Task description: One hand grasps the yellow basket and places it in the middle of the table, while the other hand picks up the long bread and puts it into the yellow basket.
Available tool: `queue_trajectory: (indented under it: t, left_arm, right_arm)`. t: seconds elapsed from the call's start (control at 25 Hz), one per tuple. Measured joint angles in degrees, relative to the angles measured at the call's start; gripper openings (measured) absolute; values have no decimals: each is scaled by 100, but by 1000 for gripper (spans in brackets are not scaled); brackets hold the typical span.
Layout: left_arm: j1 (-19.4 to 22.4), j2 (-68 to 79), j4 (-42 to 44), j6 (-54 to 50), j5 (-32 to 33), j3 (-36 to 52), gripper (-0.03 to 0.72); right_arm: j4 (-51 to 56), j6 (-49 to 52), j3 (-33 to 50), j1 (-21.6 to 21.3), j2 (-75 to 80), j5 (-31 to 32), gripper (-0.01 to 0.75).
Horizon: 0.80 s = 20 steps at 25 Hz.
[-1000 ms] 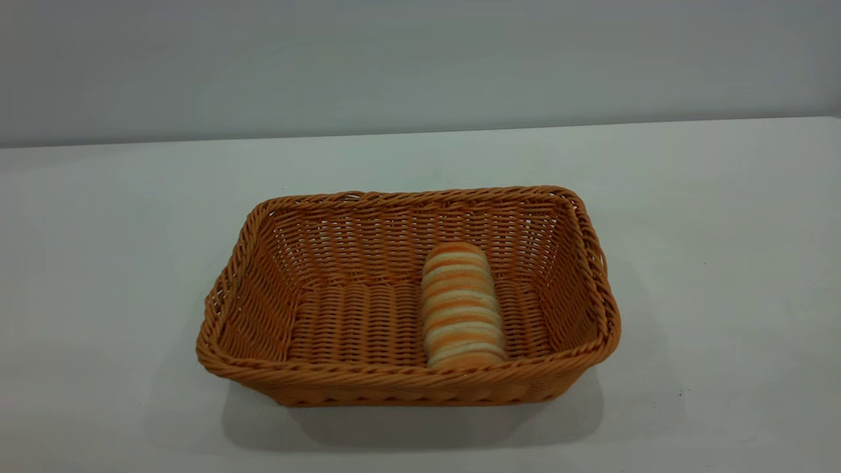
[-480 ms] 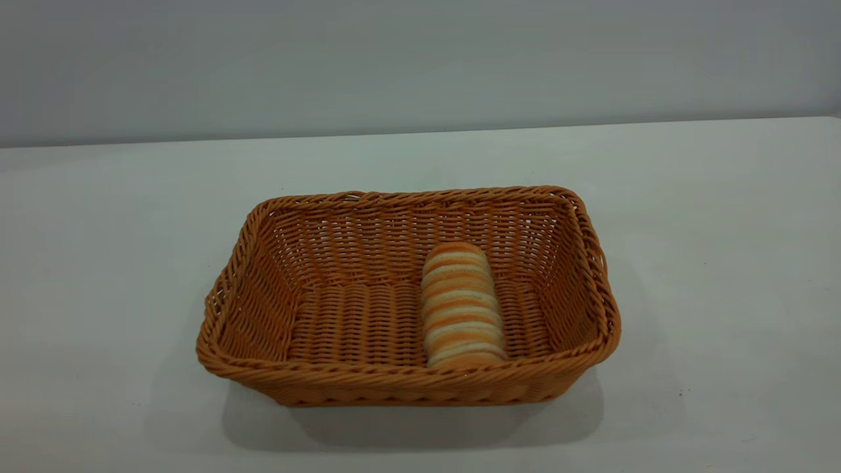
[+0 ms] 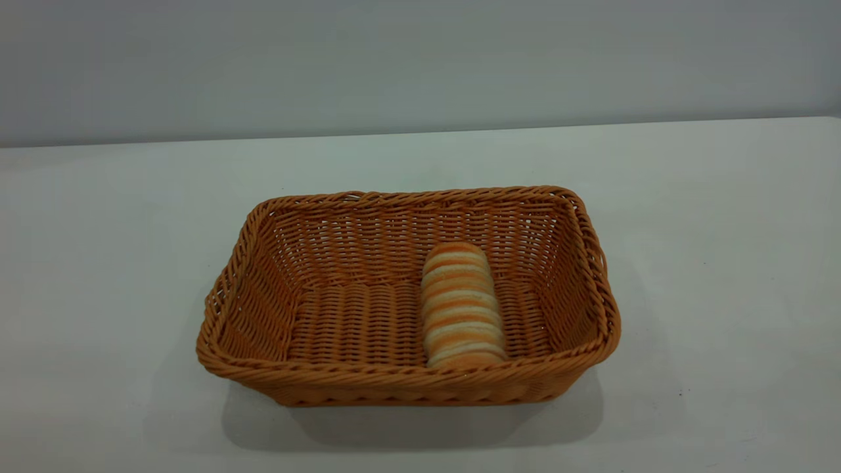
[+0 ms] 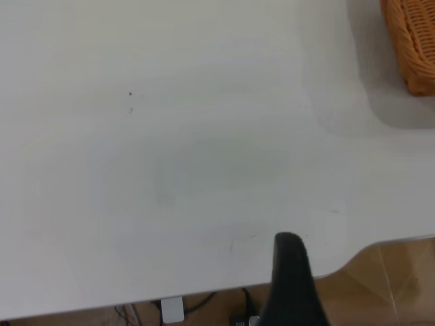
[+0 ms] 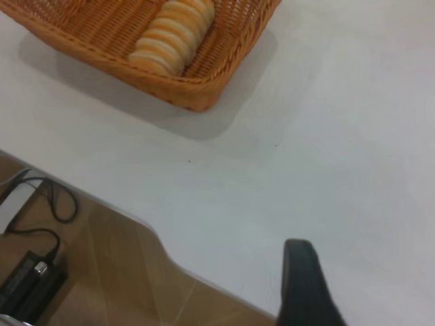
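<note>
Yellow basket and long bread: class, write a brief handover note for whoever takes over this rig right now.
Left claw: over the table edge, away from the yellow basket, holding nothing seen; only one finger shows.
Right claw: likewise near the table edge, basket farther off.
The long bread lies inside the basket, right of its centre.
Done: basket mid-table, bread in.
Left: nothing apparent.

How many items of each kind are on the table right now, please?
Woven baskets: 1, the yellow basket
Loaves: 1, the long bread, lying inside the basket
Total: 2
</note>
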Motion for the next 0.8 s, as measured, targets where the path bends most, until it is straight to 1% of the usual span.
queue_trajectory:
  t: [0.64, 0.72, 0.8]
  left_arm:
    - [27, 0, -48, -13, 0, 0, 582]
    - [178, 0, -48, -13, 0, 0, 582]
    - [416, -12, -48, -13, 0, 0, 582]
  right_arm:
    - [2, 0, 0, -15, 0, 0, 502]
    - [6, 0, 0, -153, 0, 0, 502]
    - [6, 0, 0, -450, -14, 0, 502]
